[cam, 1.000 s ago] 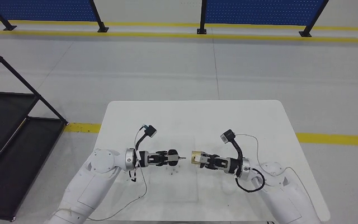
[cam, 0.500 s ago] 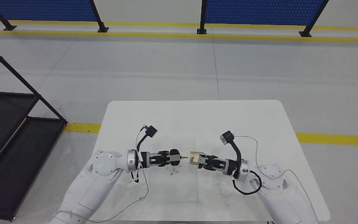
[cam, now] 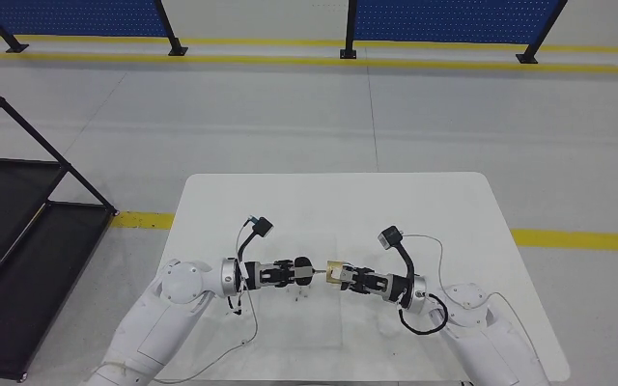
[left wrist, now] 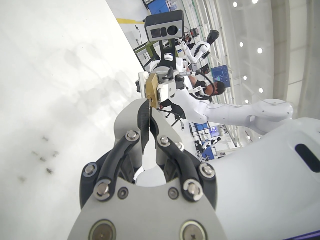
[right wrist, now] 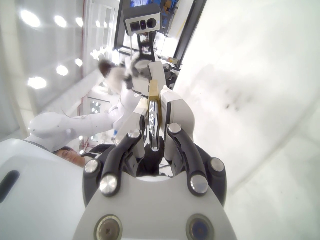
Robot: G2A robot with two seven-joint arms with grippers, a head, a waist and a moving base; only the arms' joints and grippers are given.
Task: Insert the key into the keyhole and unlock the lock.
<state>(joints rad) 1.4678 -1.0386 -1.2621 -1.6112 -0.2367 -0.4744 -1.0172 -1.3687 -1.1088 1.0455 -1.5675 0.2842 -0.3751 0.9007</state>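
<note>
A brass padlock (cam: pixel 335 271) hangs in the air over the middle of the white table (cam: pixel 435 212), with my right gripper (cam: pixel 348 275) shut on it. In the right wrist view its brass body (right wrist: pixel 154 88) sits between the fingers and its silver shackle (right wrist: pixel 152 122) points back toward the wrist. My left gripper (cam: pixel 306 272) faces it, shut on a small silver key (cam: pixel 317 274). In the left wrist view the key's thin blade (left wrist: pixel 151 106) reaches the padlock's end face (left wrist: pixel 151 89). Whether the blade is inside the keyhole I cannot tell.
A black shelf frame (cam: pixel 39 222) stands on the floor left of the table. Blue barrier panels (cam: pixel 435 19) line the far side of the room. A few small dark marks (left wrist: pixel 45 156) dot the tabletop below the grippers.
Both grippers have drawn toward each other. The gap between the key tip and the padlock has closed, and the key now meets the lock's face.
</note>
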